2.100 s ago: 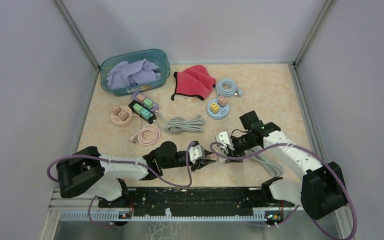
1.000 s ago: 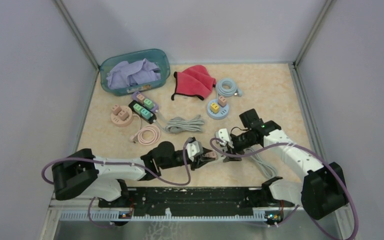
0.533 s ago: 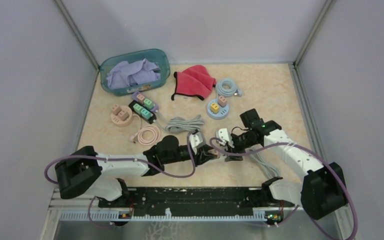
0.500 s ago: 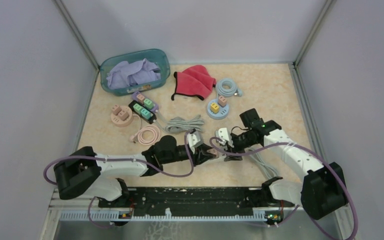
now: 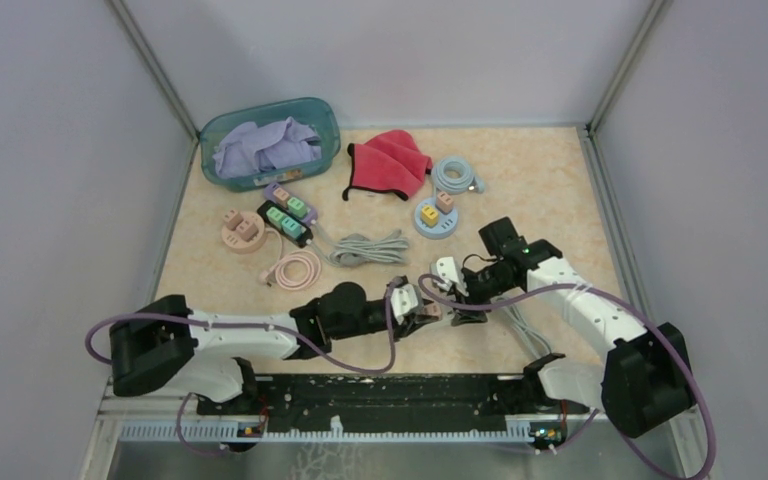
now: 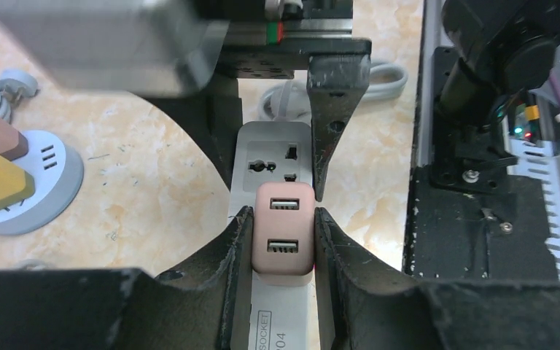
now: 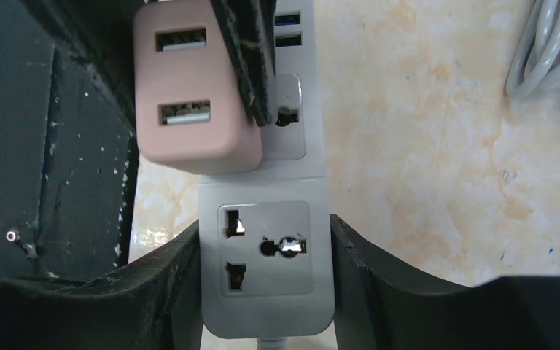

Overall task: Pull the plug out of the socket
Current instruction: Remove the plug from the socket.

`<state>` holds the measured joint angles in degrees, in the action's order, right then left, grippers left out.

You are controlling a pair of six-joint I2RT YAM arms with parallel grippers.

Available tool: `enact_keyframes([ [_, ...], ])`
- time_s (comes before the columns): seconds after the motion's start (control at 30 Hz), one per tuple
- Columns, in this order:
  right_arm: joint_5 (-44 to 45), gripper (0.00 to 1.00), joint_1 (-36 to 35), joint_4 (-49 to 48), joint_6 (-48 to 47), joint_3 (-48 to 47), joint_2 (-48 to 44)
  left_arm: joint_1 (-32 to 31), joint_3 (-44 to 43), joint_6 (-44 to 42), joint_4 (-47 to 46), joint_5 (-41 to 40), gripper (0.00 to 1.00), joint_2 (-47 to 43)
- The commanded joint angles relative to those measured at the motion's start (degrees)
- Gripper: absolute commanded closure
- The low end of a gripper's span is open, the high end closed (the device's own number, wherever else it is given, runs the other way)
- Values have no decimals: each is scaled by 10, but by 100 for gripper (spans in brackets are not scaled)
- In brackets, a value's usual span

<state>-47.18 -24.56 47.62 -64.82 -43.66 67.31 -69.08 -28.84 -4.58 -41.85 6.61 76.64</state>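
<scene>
L gripper [image 6: 283, 219] is clamping pink plug [image 6: 283, 235]; R gripper [image 7: 265, 244] is pinching socket strip [image 6: 271, 162] at plug's 12 o'clock in L wrist view. Risk: strip sliding out w/ pull.

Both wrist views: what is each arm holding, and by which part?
Left jaws clamp the pink USB plug by its two long sides; right jaws clamp the grey power strip across its width, near the cord end.

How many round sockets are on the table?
2. A pink one lies at the left, in front of the basket. A blue one lies in front of the red cloth. The arms might hide more.
</scene>
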Motion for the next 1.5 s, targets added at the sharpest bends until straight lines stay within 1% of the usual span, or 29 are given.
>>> enact_keyframes([
  [0.0,-19,100,0,-23,25,-27,5,-36,-84,-92,72,-70,100,40],
  [0.07,-19,100,0,-23,26,-27,5,-34,-97,-71,89,-96,100,38],
  [0.13,-18,100,1,-23,26,-27,5,-23,-99,-34,91,-97,100,26],
  [0.2,-16,100,1,-24,26,-27,4,4,-98,22,92,-71,100,11],
  [0.3,-16,100,3,-23,28,-28,3,62,-84,130,86,-5,100,-10],
  [0.37,-17,100,5,-24,28,-28,1,101,-58,194,55,45,100,-24],
  [0.43,-18,100,6,-24,30,-27,1,114,-23,221,2,73,100,-40],
  [0.5,-18,100,7,-24,30,-27,0,113,5,217,-45,89,100,-55],
  [0.57,-20,100,7,-24,31,-28,1,93,9,172,-40,83,100,-64],
  [0.63,-21,100,7,-23,30,-29,3,40,-4,81,0,23,100,-66],
  [0.67,-22,100,7,-22,31,-30,6,-22,-46,-22,55,-43,100,-39],
  [0.73,-22,100,8,-21,31,-31,7,-49,-83,-78,104,-79,100,-7],
  [0.8,-22,100,10,-20,31,-31,9,-60,-119,-102,151,-111,100,23],
  [0.87,-23,100,12,-20,30,-31,8,-59,-145,-74,182,-146,100,38],
  [0.93,-23,100,15,-19,31,-31,7,-50,-151,-34,185,-155,100,32],
  [1.0,-23,100,17,-21,31,-32,8,-28,-144,26,175,-130,100,16],
  [1.07,-24,100,19,-20,31,-32,7,4,-126,104,151,-93,100,-6],
  [1.13,-25,100,20,-19,30,-32,7,43,-84,180,99,-40,100,-28],
  [1.17,-25,100,21,-19,31,-32,6,61,-65,210,73,-24,100,-43],
  [1.2,-26,100,22,-19,30,-32,6,67,-46,226,45,-22,100,-53],
  [1.27,-27,100,23,-18,31,-33,6,68,-19,226,8,-30,100,-70],
  [1.37,-30,100,24,-18,31,-34,6,63,-6,168,-5,-3,100,-85],
  [1.4,-31,100,25,-17,31,-33,6,53,-5,132,-8,-2,100,-87],
  [1.47,-31,100,26,-17,31,-34,7,15,-3,40,-10,-20,100,-88],
])
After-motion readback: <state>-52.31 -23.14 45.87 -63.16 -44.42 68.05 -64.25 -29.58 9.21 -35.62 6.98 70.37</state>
